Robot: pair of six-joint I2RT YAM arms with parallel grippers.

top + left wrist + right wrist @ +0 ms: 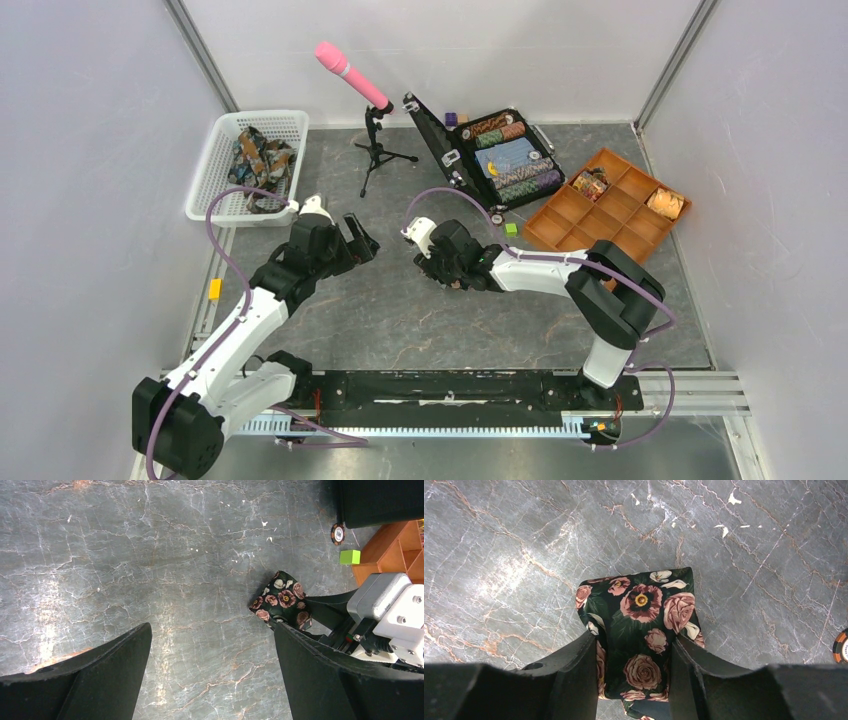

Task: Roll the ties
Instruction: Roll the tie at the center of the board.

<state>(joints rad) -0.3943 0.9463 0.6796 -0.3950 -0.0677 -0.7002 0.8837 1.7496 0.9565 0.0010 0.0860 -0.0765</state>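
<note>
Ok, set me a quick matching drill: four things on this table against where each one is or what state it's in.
1. floral tie
2. basket
3. tray
4. left gripper

A. open, holding nothing
B. far left, loose ties inside
C. clamped in the right gripper
D. right side, two coils inside

Pairs: 1-C, 2-B, 3-D, 4-A
</note>
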